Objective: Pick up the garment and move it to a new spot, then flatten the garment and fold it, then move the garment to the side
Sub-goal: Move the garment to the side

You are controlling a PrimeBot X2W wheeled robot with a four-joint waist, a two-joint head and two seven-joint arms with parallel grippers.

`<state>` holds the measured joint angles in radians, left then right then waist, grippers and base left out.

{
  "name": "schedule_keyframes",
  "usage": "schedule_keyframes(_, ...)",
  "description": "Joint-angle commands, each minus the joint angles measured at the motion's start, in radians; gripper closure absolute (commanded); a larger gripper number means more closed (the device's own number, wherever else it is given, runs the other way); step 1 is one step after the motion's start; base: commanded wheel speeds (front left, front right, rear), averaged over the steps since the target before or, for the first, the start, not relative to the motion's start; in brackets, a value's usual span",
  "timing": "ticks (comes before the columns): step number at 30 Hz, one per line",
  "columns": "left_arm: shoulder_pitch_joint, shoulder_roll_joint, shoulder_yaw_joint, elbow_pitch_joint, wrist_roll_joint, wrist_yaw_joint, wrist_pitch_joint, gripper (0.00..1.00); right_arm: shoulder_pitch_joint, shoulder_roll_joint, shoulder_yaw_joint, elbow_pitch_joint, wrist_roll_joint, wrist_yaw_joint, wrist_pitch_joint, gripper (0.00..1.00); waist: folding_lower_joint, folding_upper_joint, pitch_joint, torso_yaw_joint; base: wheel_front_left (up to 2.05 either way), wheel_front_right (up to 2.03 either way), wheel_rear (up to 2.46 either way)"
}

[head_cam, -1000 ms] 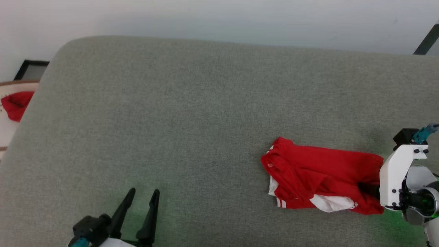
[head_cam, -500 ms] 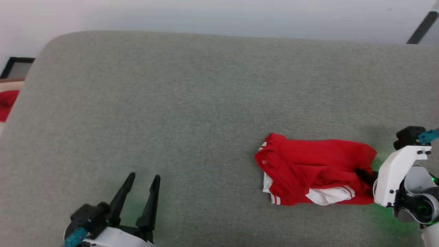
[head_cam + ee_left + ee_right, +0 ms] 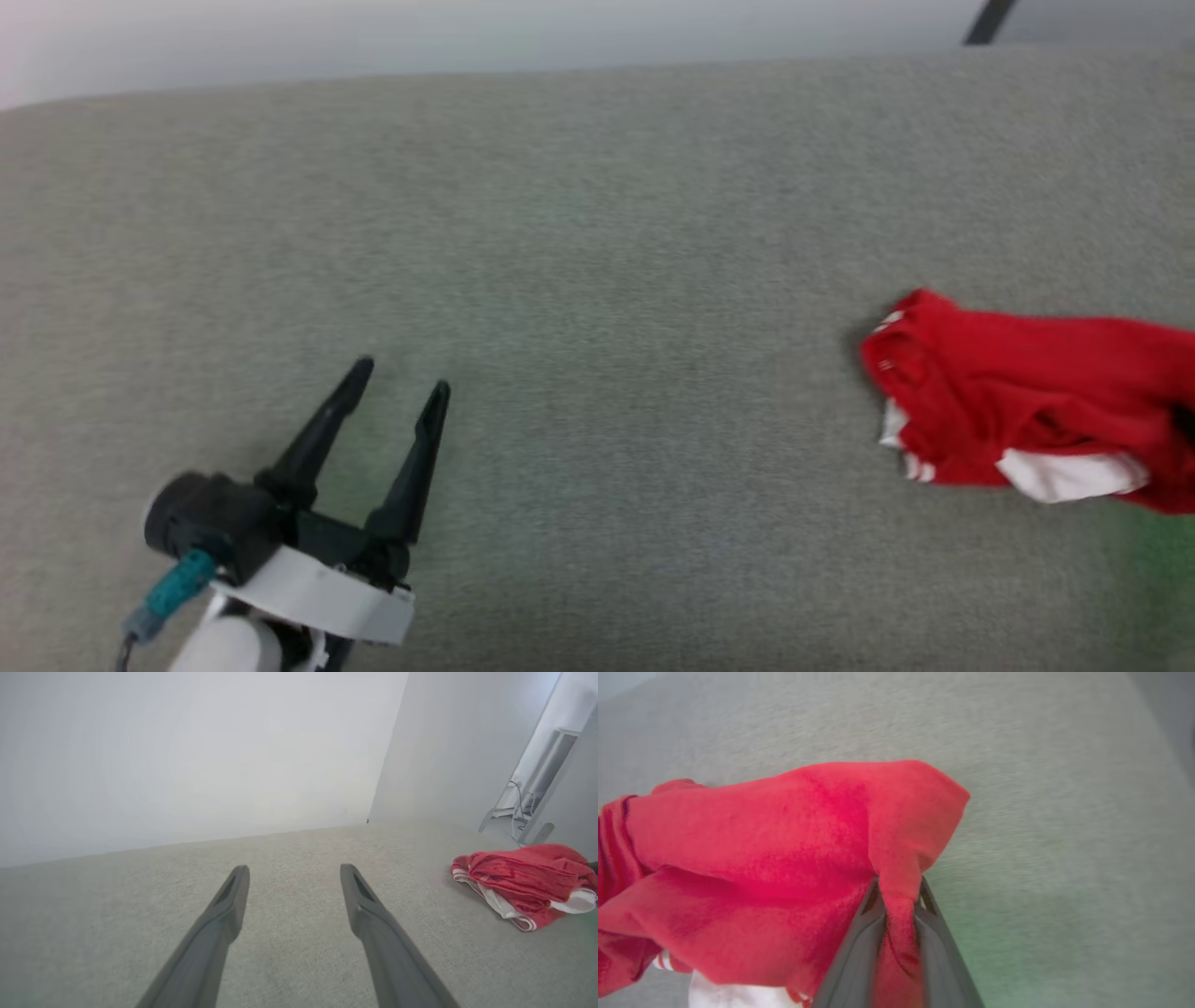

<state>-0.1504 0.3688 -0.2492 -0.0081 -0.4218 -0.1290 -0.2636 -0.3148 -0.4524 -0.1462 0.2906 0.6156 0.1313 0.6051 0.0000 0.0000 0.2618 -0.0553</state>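
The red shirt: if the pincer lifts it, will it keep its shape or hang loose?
Probably floppy: the shirt drapes in soft folds around the right pincer. Likely light: a small pinch holds it. Its loose end may drag on the cushion.

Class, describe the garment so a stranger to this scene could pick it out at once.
A broad grey fabric surface lies before the robot. On its right side sits the garment, crumpled, one fold pinched by the right gripper. Bright red cloth with white patches and striped trim sets it apart from the plain grey.
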Motion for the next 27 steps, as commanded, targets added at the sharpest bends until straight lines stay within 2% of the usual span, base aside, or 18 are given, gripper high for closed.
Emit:
schedule_keyframes(1,-0.024,0.018,-0.005,-0.005,0.004,-0.002,0.0,0.0,-0.002,-0.01,-0.026,-0.003,-0.014,-0.001,-0.013,1.0,0.0,0.0,0.055,-0.062,0.0,0.0,0.0)
schedule_keyframes(10,-0.17,0.126,-0.055,-0.035,-0.002,-0.002,0.0,0.0,-0.131,-0.032,-0.105,0.052,-0.125,-0.001,-0.076,1.0,0.0,0.0,0.148,-0.121,0.0,0.0,0.0)
schedule_keyframes(16,-0.271,0.192,-0.074,-0.053,0.004,-0.002,0.0,0.0,-0.26,-0.068,-0.123,0.127,-0.259,-0.001,-0.145,1.0,0.0,0.0,0.22,-0.127,0.0,0.0,0.0)
schedule_keyframes(23,-0.346,0.239,-0.086,-0.067,-0.004,-0.002,0.0,0.0,-0.375,-0.052,-0.173,0.261,-0.431,-0.001,-0.225,1.0,0.0,0.0,0.271,-0.124,0.0,0.0,0.0)
schedule_keyframes(27,-0.362,0.253,-0.089,-0.07,-0.005,-0.002,0.0,0.0,-0.414,-0.022,-0.213,0.328,-0.486,-0.001,-0.287,1.0,0.0,0.0,0.289,-0.12,0.0,0.0,0.0)
